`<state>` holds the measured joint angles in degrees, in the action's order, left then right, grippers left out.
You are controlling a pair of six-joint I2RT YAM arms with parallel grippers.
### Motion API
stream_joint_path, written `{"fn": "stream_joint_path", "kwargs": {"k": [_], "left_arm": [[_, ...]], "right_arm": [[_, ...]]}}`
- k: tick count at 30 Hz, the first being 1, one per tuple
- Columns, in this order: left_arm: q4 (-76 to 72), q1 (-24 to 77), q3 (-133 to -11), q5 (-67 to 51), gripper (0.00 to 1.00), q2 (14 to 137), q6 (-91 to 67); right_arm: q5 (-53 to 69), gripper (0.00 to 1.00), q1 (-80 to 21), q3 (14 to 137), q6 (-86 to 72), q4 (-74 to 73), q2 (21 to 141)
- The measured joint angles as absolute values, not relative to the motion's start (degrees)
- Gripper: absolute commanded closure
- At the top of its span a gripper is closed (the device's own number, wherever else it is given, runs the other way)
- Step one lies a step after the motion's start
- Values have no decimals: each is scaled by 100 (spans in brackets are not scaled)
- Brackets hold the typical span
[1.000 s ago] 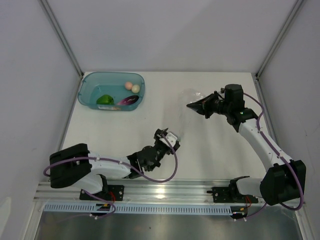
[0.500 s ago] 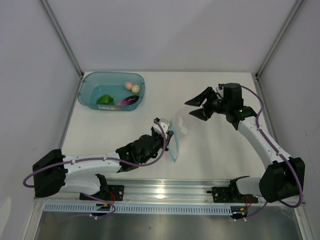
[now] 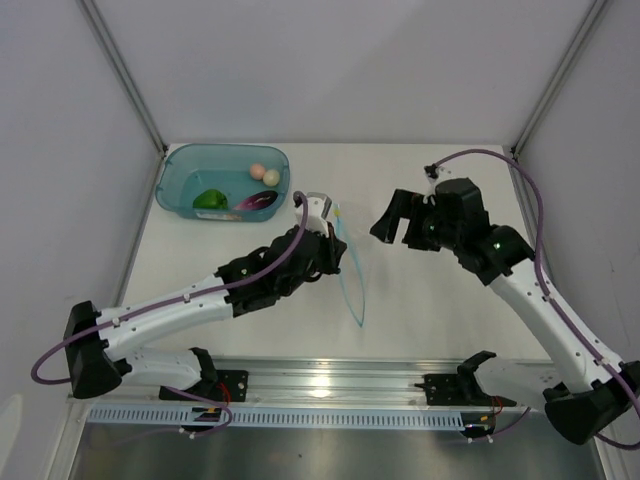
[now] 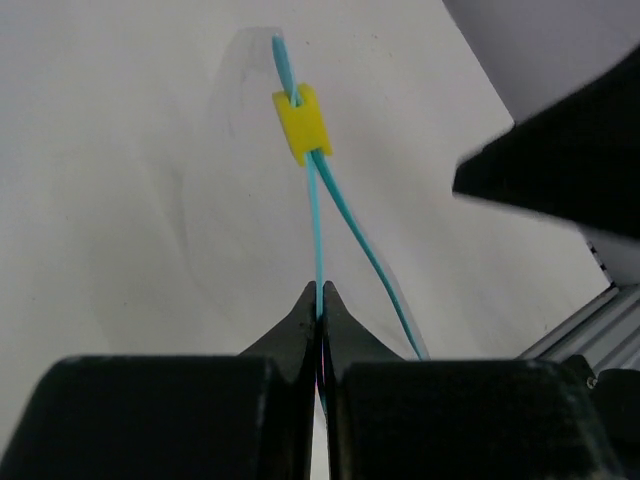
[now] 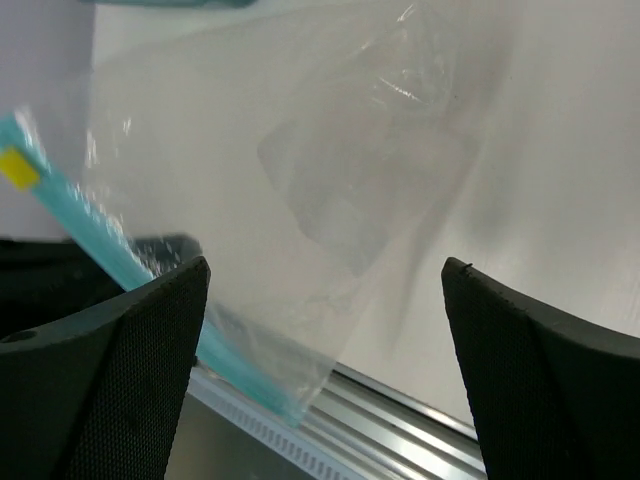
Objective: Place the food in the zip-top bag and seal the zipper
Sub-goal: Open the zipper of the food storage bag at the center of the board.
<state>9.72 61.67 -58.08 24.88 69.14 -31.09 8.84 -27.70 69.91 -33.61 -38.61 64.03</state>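
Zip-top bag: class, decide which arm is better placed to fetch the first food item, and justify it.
Right, probably. The left gripper is shut on the zipper, holding the zip-top bag up; the right gripper is open and empty. The food lies in the teal tub.

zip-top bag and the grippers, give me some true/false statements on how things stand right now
1. The left gripper is shut on the zipper of the zip-top bag. True.
2. The right gripper is clamped on the bag. False: it is open and holds nothing.
3. The green pepper is inside the bag. False: it lies in the teal tub, along with the eggplant and the pale balls.
4. A yellow slider sits on the zipper. True.
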Motion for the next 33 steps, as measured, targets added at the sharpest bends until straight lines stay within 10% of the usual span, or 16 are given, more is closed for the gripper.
{"fn": "stream_joint_path", "kwargs": {"k": [13,33], "left_arm": [[2460,5833,-6812,2060,99,7612,-3894],[2808,5745,-7072,1380,99,7682,-4272]], "right_arm": [[-1426,1,-5170,6945,-2403,-4458,5518],[-2934,33,-6584,6545,-2646,-4235,6401]]}}
